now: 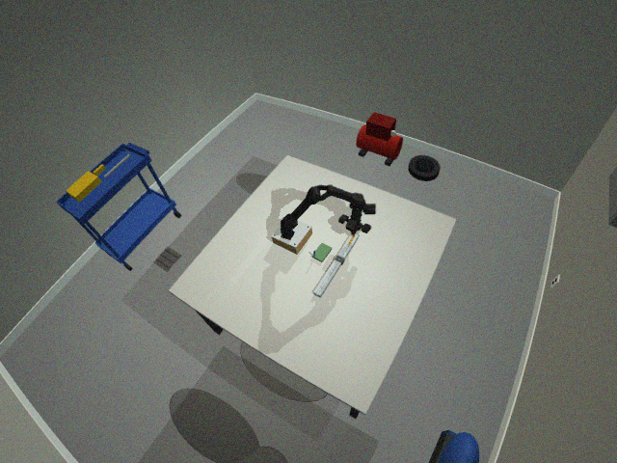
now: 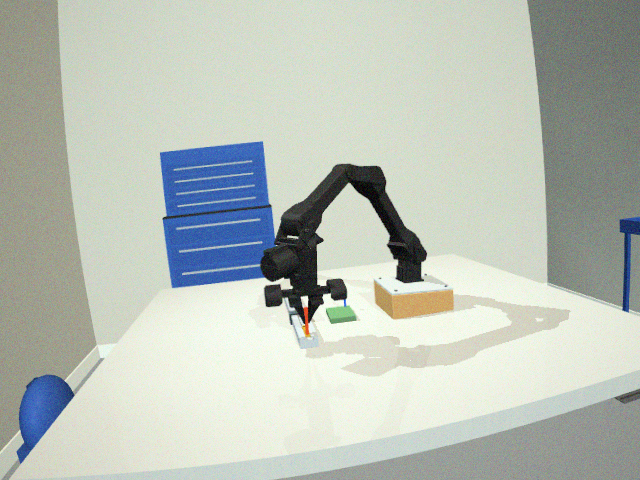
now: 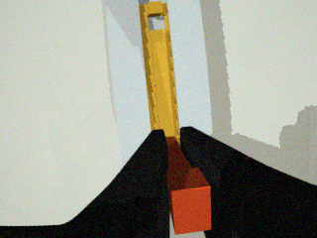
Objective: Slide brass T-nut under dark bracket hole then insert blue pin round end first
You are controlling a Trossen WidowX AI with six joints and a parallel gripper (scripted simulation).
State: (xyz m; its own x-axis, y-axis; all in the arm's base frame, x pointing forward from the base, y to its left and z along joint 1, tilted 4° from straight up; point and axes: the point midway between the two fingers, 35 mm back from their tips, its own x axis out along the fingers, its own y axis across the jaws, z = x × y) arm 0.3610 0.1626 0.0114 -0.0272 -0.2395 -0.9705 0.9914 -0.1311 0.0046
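Bracket hole [image 1: 340, 258] too small to make out.

rail [image 1: 327, 278] [image 2: 309, 342]: on table [image 1: 239, 284] [image 2: 217, 382] | bracket [image 1: 340, 259]: on rail | pin [image 1: 314, 254] [image 2: 345, 302]: in tray [image 1: 322, 251] [image 2: 341, 314] | tray: between rail and arm base [image 1: 302, 245] [image 2: 421, 303]

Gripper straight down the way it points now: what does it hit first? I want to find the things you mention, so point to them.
Gripper [image 1: 353, 232] [image 2: 307, 321] [image 3: 172, 139], shut on the orange handle [image 2: 306, 315] [image 3: 190, 209], would likely meet the brass T-nut [image 3: 160, 74] or the aluminum rail [image 1: 326, 281] [image 2: 309, 342] first; depth is unclear.
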